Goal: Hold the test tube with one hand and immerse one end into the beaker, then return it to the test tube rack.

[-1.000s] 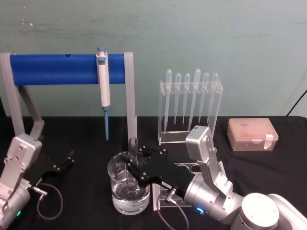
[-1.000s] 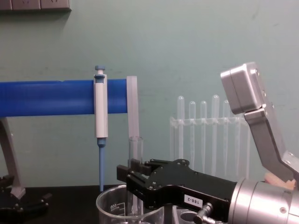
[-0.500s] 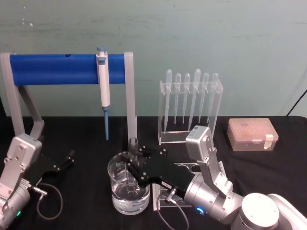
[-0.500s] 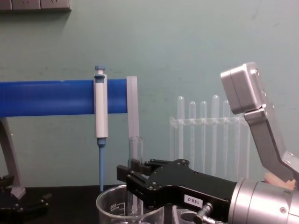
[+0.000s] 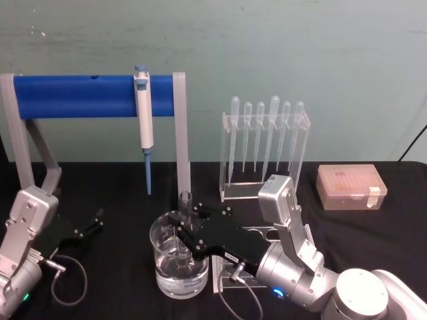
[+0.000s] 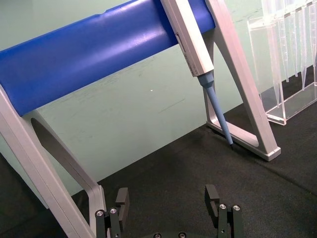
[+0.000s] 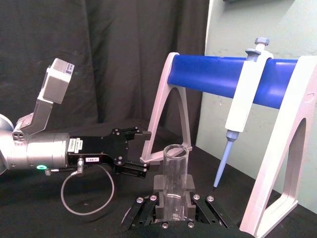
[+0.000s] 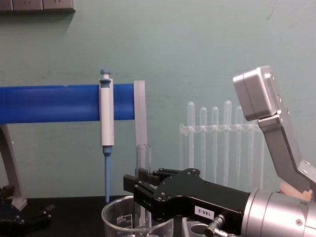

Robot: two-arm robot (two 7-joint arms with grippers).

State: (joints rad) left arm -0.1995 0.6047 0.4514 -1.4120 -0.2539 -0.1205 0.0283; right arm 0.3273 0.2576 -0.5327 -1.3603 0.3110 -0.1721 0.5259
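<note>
We've the test tube (image 5: 185, 199) clenched in right pincer (image 5: 183, 232), end in beaker (image 5: 162, 272); skewed lift cd clip rim. Left pincer (image 6: 167, 201) released, parked on tabletop.

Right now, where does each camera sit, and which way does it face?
Head: high, looking down at the beaker; both arms show.
Chest: low, facing forward; right end effector holds the test tube.
Left wrist: over the open left end effector, facing the blue stand.
Right wrist: behind the test tube, facing the left arm.
Shared: all see the pipettor.
</note>
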